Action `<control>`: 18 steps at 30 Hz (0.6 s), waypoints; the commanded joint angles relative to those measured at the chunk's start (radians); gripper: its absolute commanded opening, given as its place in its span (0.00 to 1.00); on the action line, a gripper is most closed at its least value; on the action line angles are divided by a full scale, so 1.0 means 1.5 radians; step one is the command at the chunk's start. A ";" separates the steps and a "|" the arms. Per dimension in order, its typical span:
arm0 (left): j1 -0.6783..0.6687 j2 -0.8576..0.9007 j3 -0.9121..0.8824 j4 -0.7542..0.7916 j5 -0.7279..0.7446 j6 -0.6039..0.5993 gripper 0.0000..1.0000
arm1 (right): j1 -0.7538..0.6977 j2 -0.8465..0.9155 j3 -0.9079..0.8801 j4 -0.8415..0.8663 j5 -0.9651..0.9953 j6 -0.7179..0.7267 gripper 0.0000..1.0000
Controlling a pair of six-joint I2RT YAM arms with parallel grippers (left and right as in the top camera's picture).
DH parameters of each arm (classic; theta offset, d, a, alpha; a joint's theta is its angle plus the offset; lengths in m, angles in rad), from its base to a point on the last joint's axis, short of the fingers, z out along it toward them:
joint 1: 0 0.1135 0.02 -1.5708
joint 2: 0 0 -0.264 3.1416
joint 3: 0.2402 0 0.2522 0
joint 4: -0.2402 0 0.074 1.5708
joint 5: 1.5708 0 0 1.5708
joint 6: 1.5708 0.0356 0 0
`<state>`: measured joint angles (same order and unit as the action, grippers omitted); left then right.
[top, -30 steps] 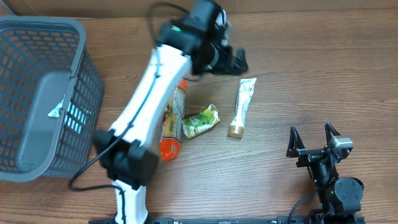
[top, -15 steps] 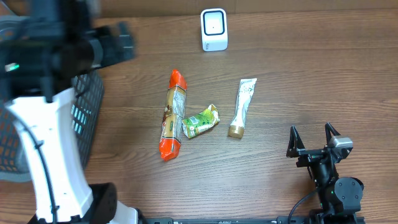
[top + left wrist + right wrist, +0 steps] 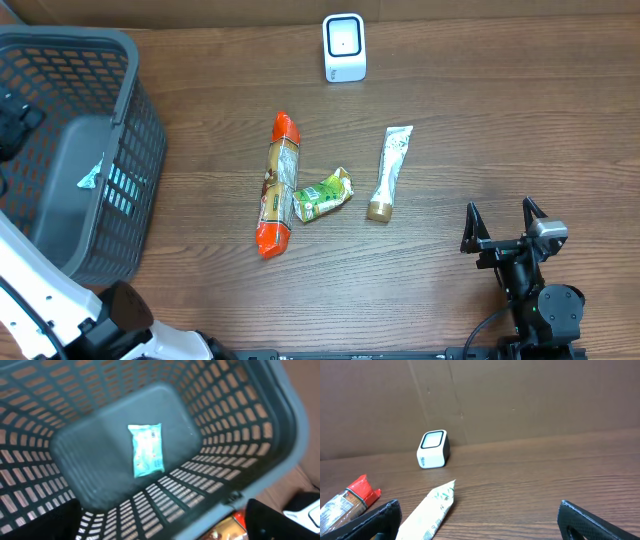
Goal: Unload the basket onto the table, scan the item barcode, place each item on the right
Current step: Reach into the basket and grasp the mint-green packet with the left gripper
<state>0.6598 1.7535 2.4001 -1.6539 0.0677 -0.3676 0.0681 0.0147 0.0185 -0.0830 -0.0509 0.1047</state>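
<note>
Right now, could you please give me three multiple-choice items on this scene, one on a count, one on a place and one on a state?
1. How many goods lie on the table outside the basket, scanner aside?
A. one
B. three
C. five

2. Where is the blue packet?
A. by the scanner
B. in the right jaws
C. in the basket

3. The right jaws are:
A. open and empty
B. shut on the blue packet
C. shut on nothing

Key:
1 B, as the long pack, green pack and tube lie there.
2 C, as the left wrist view shows it on the basket floor.
3 A, as they stand apart with nothing between.
</note>
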 commanded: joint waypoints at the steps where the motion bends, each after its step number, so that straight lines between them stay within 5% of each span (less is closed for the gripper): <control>1: 0.006 0.036 0.000 0.000 0.012 -0.010 0.93 | 0.005 -0.008 -0.007 0.003 0.004 0.002 1.00; 8: 0.006 0.059 -0.067 0.026 0.000 -0.010 0.92 | 0.005 -0.008 -0.007 0.003 0.004 0.002 1.00; 18: 0.005 0.059 -0.314 0.167 0.003 -0.011 0.93 | 0.005 -0.008 -0.007 0.003 0.004 0.002 1.00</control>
<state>0.6685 1.8336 2.0232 -1.4445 0.0708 -0.3676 0.0681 0.0147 0.0185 -0.0830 -0.0509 0.1043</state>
